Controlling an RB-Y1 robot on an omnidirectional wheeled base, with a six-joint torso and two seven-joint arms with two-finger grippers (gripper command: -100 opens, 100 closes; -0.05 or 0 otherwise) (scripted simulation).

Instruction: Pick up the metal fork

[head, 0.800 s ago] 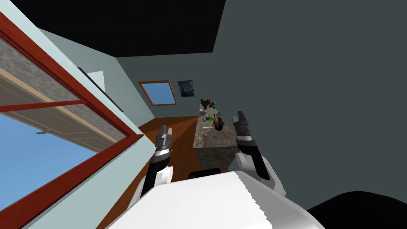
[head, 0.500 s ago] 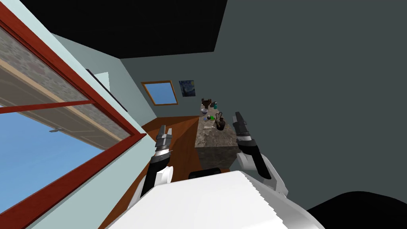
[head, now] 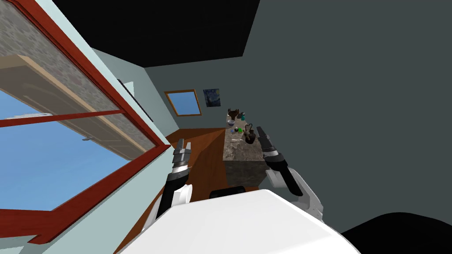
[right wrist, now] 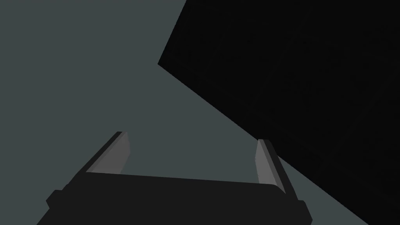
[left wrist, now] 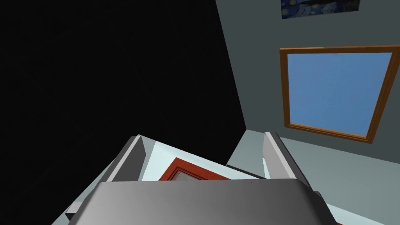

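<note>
Head view looks along a stone-topped desk [head: 240, 154] that runs away from me beside a dark grey wall [head: 353, 88]. Clutter crowds the desk's far end: a bowl [head: 231, 122], a green thing [head: 239, 129] and a dark jug [head: 250, 136]. On the desk top nearer than the jug lies a thin pale sliver that I take for the fork [head: 235, 141], though it is too small to be sure.

Both arms are raised ahead of the chest, which I read as a carrying posture for the approach and not a reach. The left end effector [head: 182, 145] hangs off the desk's near left corner, over the wooden floor [head: 203, 158]. Its wrist view shows the fingers [left wrist: 137, 150] spread wide with nothing between them. The right end effector [head: 260, 131] points past the desk's near right edge, fingers [right wrist: 117, 150] equally wide and empty. That suits a flat, thin fork: blades ready, but the desk must be closer before either hand can drop to it.
</note>
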